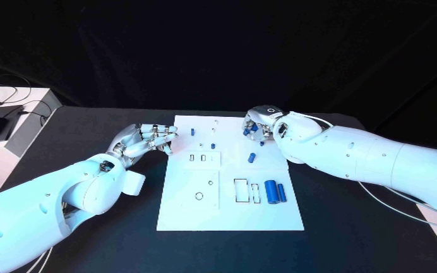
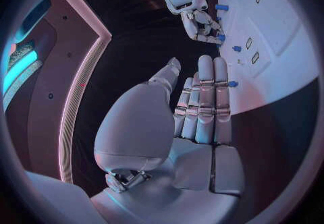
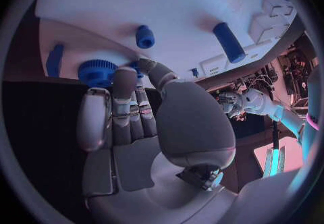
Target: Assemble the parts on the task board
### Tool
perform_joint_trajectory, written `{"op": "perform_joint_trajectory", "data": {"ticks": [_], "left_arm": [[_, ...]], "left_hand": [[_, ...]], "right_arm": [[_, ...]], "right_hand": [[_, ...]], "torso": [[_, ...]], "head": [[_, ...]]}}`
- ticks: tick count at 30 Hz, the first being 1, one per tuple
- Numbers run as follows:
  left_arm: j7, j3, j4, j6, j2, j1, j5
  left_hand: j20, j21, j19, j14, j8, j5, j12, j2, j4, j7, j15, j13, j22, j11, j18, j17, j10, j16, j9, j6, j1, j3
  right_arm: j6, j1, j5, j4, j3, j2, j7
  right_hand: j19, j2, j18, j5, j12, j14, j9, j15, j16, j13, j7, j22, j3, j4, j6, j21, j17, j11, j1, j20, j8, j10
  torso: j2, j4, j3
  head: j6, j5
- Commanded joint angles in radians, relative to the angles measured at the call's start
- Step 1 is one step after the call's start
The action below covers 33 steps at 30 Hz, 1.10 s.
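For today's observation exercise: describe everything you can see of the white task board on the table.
The task board is a flat white rectangular plate lying on the black table, between the left hand and the right hand. Its surface looks smooth and matte, with small dark-outlined rectangular and oval cutouts. Blue parts sit on it, including two cylinders side by side near its right edge. The right hand reaches over its far end.

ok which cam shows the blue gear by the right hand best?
Right wrist view: the blue gear sits close, teeth visible, at the right hand's fingers. The head view and left wrist view show only small blue bits at that hand.
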Motion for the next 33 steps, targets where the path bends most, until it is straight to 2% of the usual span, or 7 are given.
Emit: {"op": "perform_joint_trajectory", "data": {"ticks": [1,5,6,9,14,25,33], "left_arm": [[0.005,0.001,0.003,0.009,0.001,-0.001,-0.004],[0.005,0.001,0.003,0.009,0.001,-0.001,-0.004],[0.005,0.001,0.003,0.009,0.001,-0.001,-0.004],[0.004,0.001,0.003,0.01,0.001,-0.001,-0.004],[0.003,0.001,0.001,0.011,0.001,-0.001,0.004],[0.001,0.001,0.0,0.01,-0.002,-0.001,0.008],[0.001,0.001,0.008,0.008,-0.006,-0.001,0.006]], "left_hand": [[-0.001,0.002,-0.006,-0.002,-0.003,-0.002,-0.005,-0.001,0.003,0.005,0.004,-0.001,-0.001,0.001,0.008,0.0,-0.004,-0.007,0.001,-0.001,0.009,0.005],[-0.001,0.002,-0.006,-0.002,-0.003,-0.002,-0.005,-0.001,0.003,0.005,0.004,-0.001,-0.001,0.001,0.008,0.0,-0.004,-0.007,0.001,-0.001,0.009,0.005],[-0.001,0.002,-0.006,-0.002,-0.003,-0.002,-0.005,-0.001,0.003,0.005,0.004,-0.001,-0.001,0.001,0.008,0.0,-0.004,-0.007,0.001,-0.001,0.009,0.005],[-0.001,0.002,-0.006,-0.002,-0.003,-0.002,-0.005,-0.001,0.003,0.005,0.004,-0.001,-0.001,0.001,0.008,0.0,-0.004,-0.007,0.001,-0.001,0.009,0.005],[-0.001,0.003,-0.007,-0.003,-0.003,-0.002,-0.006,-0.001,0.004,0.005,0.004,-0.001,-0.003,0.001,0.008,0.0,-0.004,-0.007,0.001,-0.001,0.008,0.005],[-0.001,0.004,-0.009,-0.004,-0.003,-0.002,-0.006,-0.001,0.002,0.005,0.004,-0.001,-0.003,0.001,0.008,0.0,-0.004,-0.008,0.001,-0.001,0.011,0.007],[-0.001,0.006,-0.011,-0.006,-0.003,-0.002,-0.006,-0.001,0.0,0.005,0.004,-0.001,-0.003,0.002,0.008,-0.001,-0.005,-0.008,0.001,-0.002,0.012,0.01]], "right_arm": [[0.024,-0.001,-0.002,0.0,0.0,0.001,0.011],[0.004,-0.001,0.001,0.002,0.0,0.0,0.022],[-0.008,-0.001,0.002,0.002,0.0,0.0,0.025],[-0.049,-0.001,0.004,0.004,0.0,-0.001,0.037],[-0.095,-0.001,0.019,0.013,0.0,-0.004,0.047],[-0.138,0.003,0.056,0.046,0.007,-0.009,0.011],[-0.172,0.008,0.018,0.017,0.011,0.034,-0.048]], "right_hand": [[0.081,0.008,0.013,0.003,-0.001,0.003,0.001,-0.007,-0.001,0.001,0.001,0.014,0.007,-0.002,0.013,0.0,-0.001,-0.002,-0.002,-0.004,0.002,0.014],[0.082,0.032,0.01,0.0,-0.002,0.004,0.003,-0.014,-0.001,0.002,-0.004,0.017,0.012,-0.002,0.034,0.005,-0.001,-0.015,0.004,-0.008,0.002,0.058],[0.083,0.05,0.007,-0.021,-0.002,0.006,0.005,-0.015,0.0,0.002,-0.008,0.023,0.018,0.003,0.043,0.013,0.0,-0.018,0.004,-0.009,0.004,0.063],[0.083,0.069,0.001,-0.057,0.002,0.008,0.014,-0.025,0.005,0.006,-0.02,0.033,0.014,0.008,0.079,0.027,0.002,-0.033,0.007,-0.016,0.012,0.106],[0.083,0.095,-0.005,-0.07,0.0,0.008,0.026,-0.034,0.003,0.006,-0.027,0.038,-0.008,0.004,0.103,0.032,0.0,-0.045,0.021,-0.028,0.006,0.143],[0.083,0.11,-0.009,-0.069,0.0,0.009,0.042,-0.036,0.002,0.006,-0.028,0.043,-0.023,-0.018,0.105,0.034,-0.001,-0.047,0.02,-0.034,0.004,0.149],[0.083,0.109,-0.009,-0.067,-0.001,0.009,0.044,-0.036,0.002,0.005,-0.028,0.044,-0.024,-0.021,0.107,0.035,-0.001,-0.047,0.017,-0.034,0.004,0.149]], "torso": [[0.001,0.0002,-0.0005],[0.001,-0.0004,-0.0002],[0.001,-0.0003,-0.0004],[0.0,-0.0004,-0.0008],[0.001,0.0005,-0.0008],[0.002,-0.0004,-0.0018],[0.001,0.0015,-0.0023]], "head": [[0.0,0.0],[0.001,0.0],[0.0,0.0],[0.0,0.0],[0.0,0.002],[0.004,0.005],[0.007,0.003]]}}
